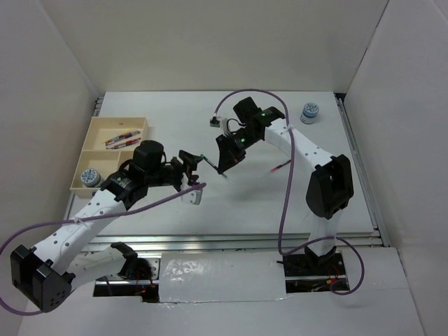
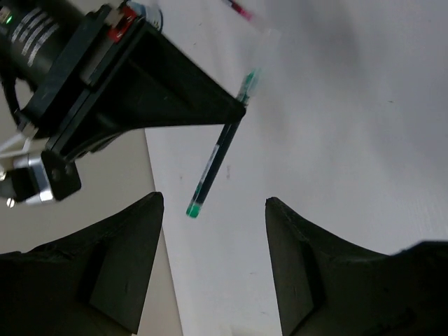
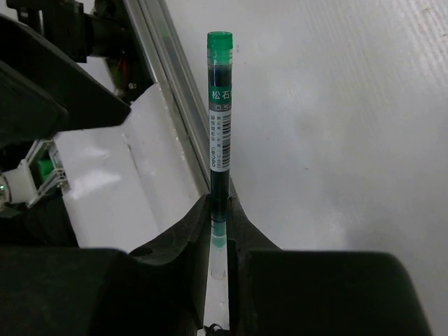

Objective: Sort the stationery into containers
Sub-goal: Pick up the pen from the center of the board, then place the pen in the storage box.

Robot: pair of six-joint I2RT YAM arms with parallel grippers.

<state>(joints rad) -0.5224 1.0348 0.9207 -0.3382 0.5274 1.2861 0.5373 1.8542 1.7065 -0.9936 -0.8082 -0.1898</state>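
Currently on the worktop (image 1: 231, 210): I have both arms meeting over its middle, to the right of the wooden tray (image 1: 120, 119) at the far-left corner.
Tray contents: pens (image 1: 120, 138) lie in a far compartment and a patterned roll (image 1: 89, 177) in the near-left one; the left arm covers part of the tray's near side.
Right gripper (image 3: 218, 203): pinched almost closed on one end of the green-capped pen (image 3: 218, 119), holding it in the air.
Left gripper (image 2: 213, 203): jaws wide apart, holding nothing, facing the pen.
Key relation: the pen's long axis runs from the right jaws toward the left ones. Its free green end hangs just short of the gap, nearer one finger. I judge the left arm must advance along that axis to take it.
Loose items: a second roll (image 1: 309, 112) near the far-right corner, and a red pen (image 1: 281, 166) beside the right arm.
Unclear: the clamped end is buried between the fingers, and I cannot judge from above whether the heights match.
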